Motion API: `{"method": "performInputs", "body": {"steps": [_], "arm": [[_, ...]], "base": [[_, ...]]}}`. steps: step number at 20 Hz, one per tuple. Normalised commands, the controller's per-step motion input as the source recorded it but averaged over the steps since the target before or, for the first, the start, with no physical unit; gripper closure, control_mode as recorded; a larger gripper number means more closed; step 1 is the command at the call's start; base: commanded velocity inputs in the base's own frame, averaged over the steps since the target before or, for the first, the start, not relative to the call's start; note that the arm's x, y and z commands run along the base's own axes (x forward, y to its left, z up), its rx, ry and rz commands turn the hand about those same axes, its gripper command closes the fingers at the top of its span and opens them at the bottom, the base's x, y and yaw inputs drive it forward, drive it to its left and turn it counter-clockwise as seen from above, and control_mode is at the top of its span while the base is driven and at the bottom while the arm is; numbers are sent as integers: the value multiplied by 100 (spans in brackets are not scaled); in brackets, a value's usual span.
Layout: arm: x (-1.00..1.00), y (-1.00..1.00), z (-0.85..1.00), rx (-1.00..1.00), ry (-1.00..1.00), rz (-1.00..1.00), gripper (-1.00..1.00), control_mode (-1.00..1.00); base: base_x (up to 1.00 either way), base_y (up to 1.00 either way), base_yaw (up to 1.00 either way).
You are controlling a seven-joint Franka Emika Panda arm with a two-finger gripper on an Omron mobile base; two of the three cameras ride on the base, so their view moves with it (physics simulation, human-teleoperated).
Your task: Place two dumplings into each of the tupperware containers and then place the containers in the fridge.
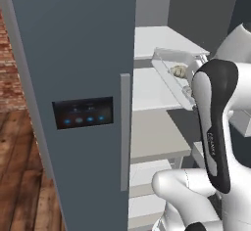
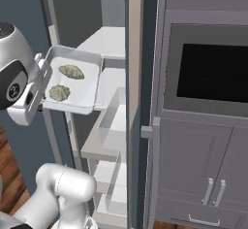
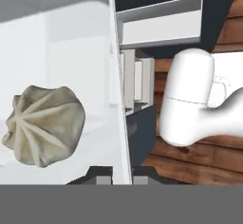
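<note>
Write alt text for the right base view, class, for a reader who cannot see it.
The gripper holds a whitish tupperware container with two dumplings by its rim, level before the open fridge's white shelves. Grey cabinets and a dark oven window stand to the right.

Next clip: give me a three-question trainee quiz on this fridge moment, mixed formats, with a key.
1. True or false: the gripper is shut on the container's rim.
2. How many dumplings lie in the held container? A) one B) two C) four
3. Fill in: the container is held in front of the open ____, level with its white shelves.

Key: 1 true; 2 B; 3 fridge
</note>
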Motion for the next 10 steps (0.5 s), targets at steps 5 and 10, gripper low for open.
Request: {"method": "performInputs", "body": {"steps": [5,10], "arm": [[65,-37,35,2,-14,-7,100,-100],[92,-12,36,3,-3,0,100,-100]], "base": [[0,0,0],[0,0,0]]}}
